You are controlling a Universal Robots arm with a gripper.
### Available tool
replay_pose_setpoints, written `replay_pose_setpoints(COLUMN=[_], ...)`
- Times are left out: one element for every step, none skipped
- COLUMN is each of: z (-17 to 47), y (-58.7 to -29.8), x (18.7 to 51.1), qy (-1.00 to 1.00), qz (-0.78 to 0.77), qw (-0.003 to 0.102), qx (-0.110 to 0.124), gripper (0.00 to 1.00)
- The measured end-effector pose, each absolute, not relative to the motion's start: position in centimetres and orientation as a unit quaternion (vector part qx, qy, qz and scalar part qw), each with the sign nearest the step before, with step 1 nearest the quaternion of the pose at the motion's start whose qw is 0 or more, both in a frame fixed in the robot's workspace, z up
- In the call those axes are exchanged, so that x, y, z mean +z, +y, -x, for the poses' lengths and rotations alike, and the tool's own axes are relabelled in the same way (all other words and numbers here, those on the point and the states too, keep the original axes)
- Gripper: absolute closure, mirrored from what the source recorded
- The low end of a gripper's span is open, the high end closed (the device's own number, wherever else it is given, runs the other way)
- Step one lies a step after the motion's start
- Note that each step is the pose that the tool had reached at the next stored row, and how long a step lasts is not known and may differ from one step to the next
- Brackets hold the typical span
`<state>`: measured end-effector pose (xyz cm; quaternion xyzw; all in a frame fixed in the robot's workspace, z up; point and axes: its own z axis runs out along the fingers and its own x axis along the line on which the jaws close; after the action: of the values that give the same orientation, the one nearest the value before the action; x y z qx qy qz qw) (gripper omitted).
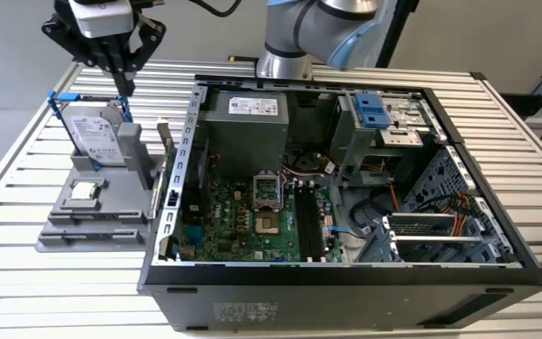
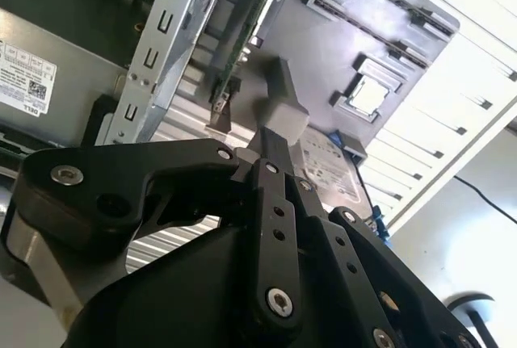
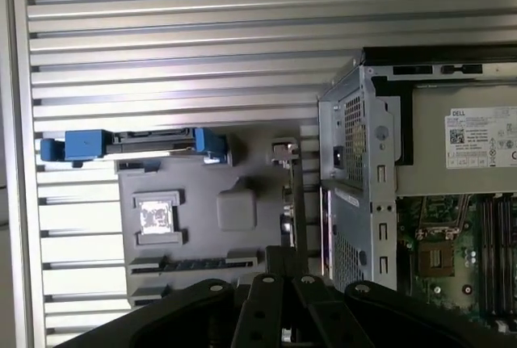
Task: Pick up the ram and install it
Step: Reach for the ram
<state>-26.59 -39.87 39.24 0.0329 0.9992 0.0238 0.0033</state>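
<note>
gripper (image 1: 125, 86) points straight down, jaws together and empty, high over the holder (image 1: 64, 244); in the exterior view the ram (image 1: 164, 145) lies in the holder's front slots, at the gripper's 6 o'clock.

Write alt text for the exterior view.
The end effector hangs above a gray holder carrying an upright hard drive, at the exterior view's left of an open computer case on a slatted table. The ram lies in the holder's front slots.

The table (image 1: 26, 176) is ribbed metal, holder (image 1: 92, 212) grey plastic, tool (image 1: 127, 90) matt black.
</note>
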Motion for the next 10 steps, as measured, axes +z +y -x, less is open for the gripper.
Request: replay_pose_setpoints(z=[26.9,27.2,27.5,27.9,28.2,28.5,28.8,29.1,29.5,29.8], y=[-39.9,-39.9,-39.9,-39.9,-39.9,-39.9,-39.9,-39.9,-39.9,-39.9], x=[39.2,39.2,39.2,39.2,39.2,39.2,39.2,39.2,39.2,39.2], qy=[0.999,0.999,0.999,0.999,0.999,0.999,0.999,0.999,0.999,0.999], qz=[-0.033,-0.033,-0.033,-0.033,-0.032,-0.032,-0.032,-0.032,-0.032,-0.032], qw=[0.003,0.003,0.003,0.003,0.003,0.003,0.003,0.003,0.003,0.003], qx=[0.024,0.024,0.024,0.024,0.024,0.024,0.024,0.024,0.024,0.024], gripper=[1.00,1.00,1.00,1.00,1.00,1.00,1.00,1.00,1.00,1.00])
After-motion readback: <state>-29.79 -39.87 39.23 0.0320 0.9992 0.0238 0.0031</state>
